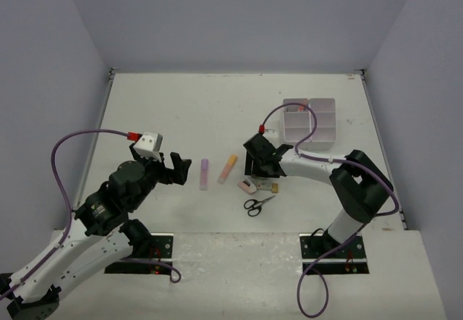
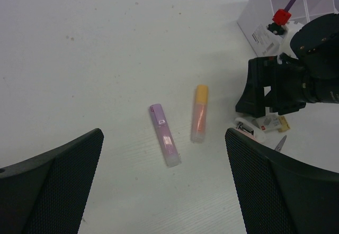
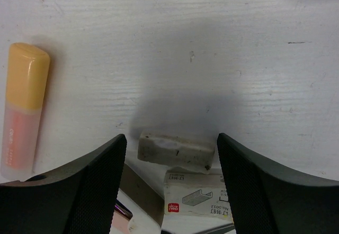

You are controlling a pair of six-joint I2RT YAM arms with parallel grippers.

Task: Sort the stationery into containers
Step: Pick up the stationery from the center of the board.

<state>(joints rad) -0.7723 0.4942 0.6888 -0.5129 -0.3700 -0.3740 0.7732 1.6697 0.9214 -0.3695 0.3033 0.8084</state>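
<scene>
Left pincer: the left gripper (image 1: 181,169) hangs over the white table (image 1: 166,110) with its jaws spread wide and nothing between them.
Right pincer: the right gripper (image 3: 170,136) sits low over the table with its jaws apart, one on each side of a small grey-white eraser block (image 3: 176,150). A strip of table shows between the block and the left finger. The right finger stands just beside the block's other end. The block is not gripped.
Eraser block: lies flat on the table. Its near long side is against a small white cardboard staple box (image 3: 193,194) with a red logo.
Orange-capped peach highlighter (image 1: 228,168): flat on the table just left of the right gripper, outside its jaws.
Lilac highlighter (image 1: 205,174): flat beside the peach one, roughly parallel and not touching it, between the two grippers.
Black-handled scissors (image 1: 257,204): on the table on the side of the right gripper nearer the arm bases, apart from it.
Small pink-and-white piece (image 1: 247,186): between the scissors and the peach highlighter.
Small tan piece (image 1: 273,187): just right of the pink-and-white piece.
White plastic six-compartment organiser box (image 1: 322,144): upright at the far right of the table, beyond the right gripper. Its far-left compartment holds something pinkish, too small to identify.
</scene>
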